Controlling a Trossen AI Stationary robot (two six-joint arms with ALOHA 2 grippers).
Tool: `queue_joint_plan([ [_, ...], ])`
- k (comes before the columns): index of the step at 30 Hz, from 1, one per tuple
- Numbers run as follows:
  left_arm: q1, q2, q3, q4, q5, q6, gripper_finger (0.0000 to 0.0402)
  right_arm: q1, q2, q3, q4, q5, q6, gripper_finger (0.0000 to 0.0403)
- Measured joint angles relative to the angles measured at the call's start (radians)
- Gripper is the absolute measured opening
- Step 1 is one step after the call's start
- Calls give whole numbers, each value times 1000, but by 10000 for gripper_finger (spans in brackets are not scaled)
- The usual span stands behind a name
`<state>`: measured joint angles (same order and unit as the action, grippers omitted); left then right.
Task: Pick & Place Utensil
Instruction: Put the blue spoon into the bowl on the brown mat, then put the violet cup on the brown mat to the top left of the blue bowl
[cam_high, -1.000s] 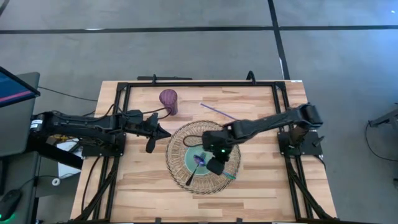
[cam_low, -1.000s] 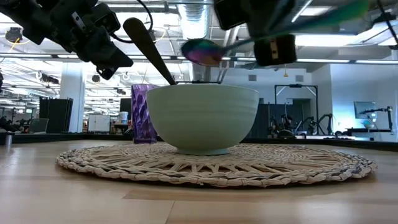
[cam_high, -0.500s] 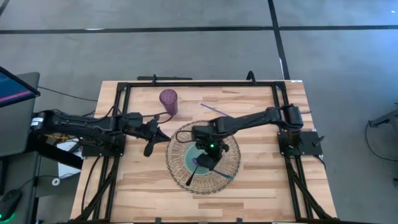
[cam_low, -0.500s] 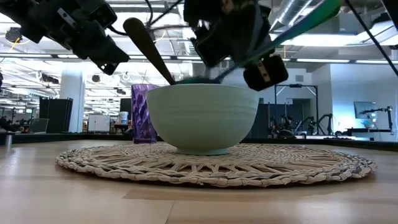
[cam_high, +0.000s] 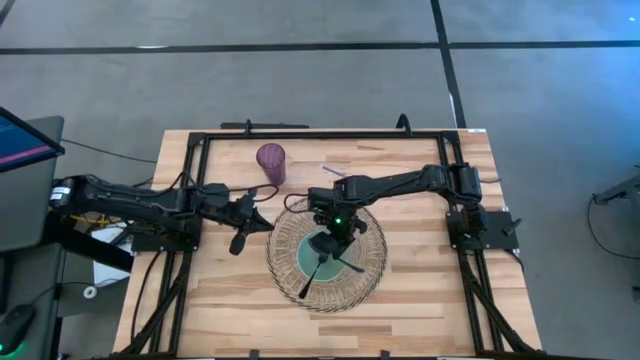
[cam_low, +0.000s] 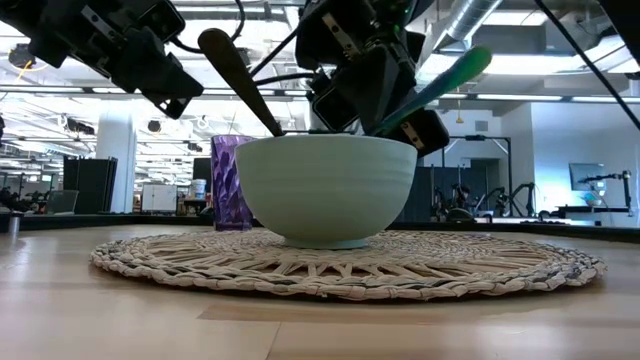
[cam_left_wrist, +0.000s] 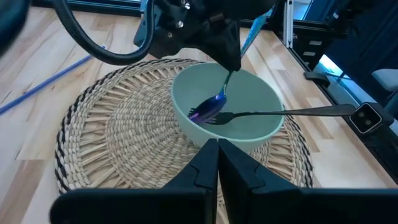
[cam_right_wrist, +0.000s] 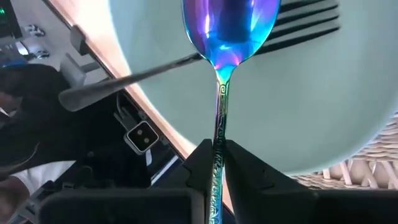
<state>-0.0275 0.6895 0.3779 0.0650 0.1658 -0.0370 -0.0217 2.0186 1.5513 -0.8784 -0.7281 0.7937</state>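
Note:
A pale green bowl (cam_high: 322, 256) (cam_low: 326, 190) sits on a round woven mat (cam_high: 372, 262). A dark fork (cam_left_wrist: 273, 114) lies in the bowl, its handle (cam_low: 234, 74) leaning on the rim. My right gripper (cam_right_wrist: 217, 147) (cam_high: 334, 222) hovers over the bowl, shut on a spoon with an iridescent head (cam_left_wrist: 208, 111) and a teal handle (cam_low: 440, 84). The spoon's head is down inside the bowl, beside the fork's tines (cam_right_wrist: 305, 22). My left gripper (cam_left_wrist: 217, 155) (cam_high: 240, 212) waits shut, left of the mat, above the table. My right gripper pinches the spoon's thin iridescent neck (cam_right_wrist: 219, 127), just behind the head, between its two fingers. The fingers come slanting down from above, crossing the spoon at a steep angle. The spoon is tilted, head low inside the bowl and teal handle rising toward the table's right.
A ribbed purple cup (cam_high: 271, 161) (cam_low: 229, 184) stands on the far left of the table. A thin purple stick (cam_high: 333, 171) lies on the wood beyond the mat. Black frame rails (cam_high: 320, 134) run around the table edges.
My right gripper has moved from the bowl's near right side toward the far edge and come down over the bowl. The spoon, level above the rim a second ago, has tipped head-down into the bowl, its teal handle now steeper.

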Motion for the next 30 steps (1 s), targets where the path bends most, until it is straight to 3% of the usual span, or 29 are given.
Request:
queue_joint_plan([
  [18,0,0,0,-5,0,-5,11,-12,0,0,45,74,-42,1],
  [30,0,0,0,-5,0,-5,11,-14,-3,0,55,75,-69,5],
])
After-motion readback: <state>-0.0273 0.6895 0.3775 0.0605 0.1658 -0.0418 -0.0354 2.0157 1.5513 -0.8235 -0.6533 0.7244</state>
